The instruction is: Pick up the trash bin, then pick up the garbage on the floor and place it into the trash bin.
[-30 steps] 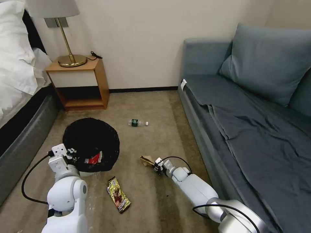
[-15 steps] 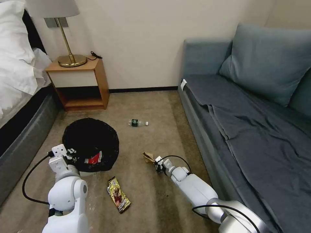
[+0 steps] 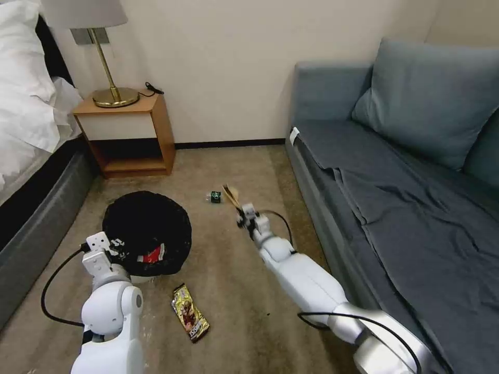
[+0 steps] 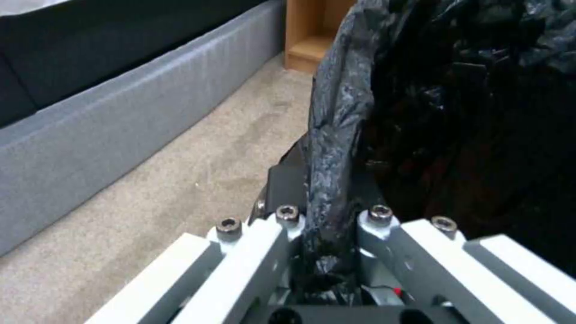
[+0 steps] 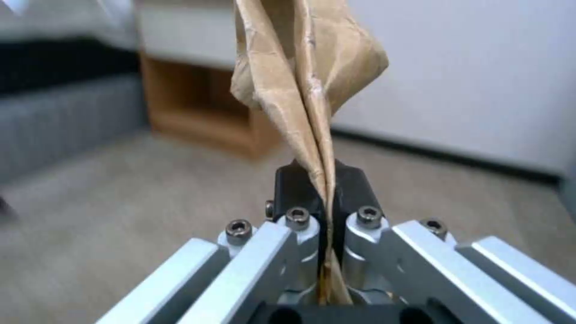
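Head view: the left gripper (image 3: 115,245) is clamped on the near rim of the trash bin (image 3: 147,231), which sits left of centre on the carpet. A red-and-white carton (image 3: 152,254) already lies inside it. The right gripper (image 3: 240,209) is raised above the carpet, right of the bin and apart from it, with the brown paper bag (image 3: 230,194) pinched between its fingers. Still to collect, on my reading: the gold snack wrapper (image 3: 190,312) on the carpet near the robot, and the small bottle (image 3: 217,197) farther off, partly behind the bag. One piece binned, one in hand, two outstanding.

Left wrist view: the fingers are closed tight on a fold of the black liner (image 4: 329,148) over the bin's rim. The bed base (image 4: 120,121) runs close along the left.

Right wrist view: the jaws are shut on the bag's flattened lower edge, and the bag stands upright. The nightstand (image 5: 198,108) stands beyond.

Nothing lies between bag and bin; the sofa (image 3: 395,171) crowds the right arm's side.
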### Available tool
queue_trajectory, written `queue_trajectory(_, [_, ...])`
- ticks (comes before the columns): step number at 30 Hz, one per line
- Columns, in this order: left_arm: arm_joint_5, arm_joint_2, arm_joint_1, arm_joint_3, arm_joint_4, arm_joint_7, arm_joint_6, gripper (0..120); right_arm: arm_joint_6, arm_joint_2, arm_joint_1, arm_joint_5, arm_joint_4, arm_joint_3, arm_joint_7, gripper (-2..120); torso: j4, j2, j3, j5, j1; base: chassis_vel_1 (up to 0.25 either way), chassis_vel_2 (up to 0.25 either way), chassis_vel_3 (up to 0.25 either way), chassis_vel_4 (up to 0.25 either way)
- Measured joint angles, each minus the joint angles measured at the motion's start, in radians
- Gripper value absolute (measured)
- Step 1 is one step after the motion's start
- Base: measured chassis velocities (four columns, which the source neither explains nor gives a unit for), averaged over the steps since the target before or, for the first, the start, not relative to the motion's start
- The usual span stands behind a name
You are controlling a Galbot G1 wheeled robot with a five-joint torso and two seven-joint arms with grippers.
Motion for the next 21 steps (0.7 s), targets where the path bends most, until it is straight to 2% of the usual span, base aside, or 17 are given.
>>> queue_trajectory(5, [0.001, -0.002, -0.004, -0.004, 0.006, 0.001, -0.004, 4, -0.022, 0.018, 0.038, 0.057, 0.104, -0.106, 0.069, 0, 0.0000, 0.000, 0.000, 0.0000, 0.000, 0.000, 0.000, 0.000, 0.000])
queue_trajectory(7, [0.004, -0.006, -0.011, -0.005, 0.013, 0.001, -0.005, 4, -0.069, 0.025, 0.057, 0.101, 0.209, -0.185, 0.113, 0, 0.0000, 0.000, 0.000, 0.0001, 0.000, 0.000, 0.000, 0.000, 0.000])
queue_trajectory(11, [0.009, -0.009, -0.021, -0.003, 0.020, 0.001, -0.006, 4, -0.095, 0.037, 0.078, 0.119, 0.287, -0.285, 0.160, 0, 0.0002, 0.000, 0.000, 0.0000, 0.000, 0.000, 0.000, 0.000, 0.000])
queue_trajectory(14, [0.020, -0.016, -0.025, 0.001, 0.021, 0.002, -0.006, 4, -0.104, 0.047, 0.092, 0.118, 0.310, -0.356, 0.176, 0, 0.0001, 0.000, 0.000, 0.0001, 0.000, 0.000, 0.000, 0.000, 0.000])
queue_trajectory(21, [0.040, -0.037, -0.018, 0.013, 0.015, 0.005, -0.008, 4, -0.099, 0.068, 0.057, 0.083, 0.270, -0.404, 0.176, 0, -0.0003, 0.000, 0.000, 0.0000, 0.000, 0.000, 0.000, 0.000, 0.000])
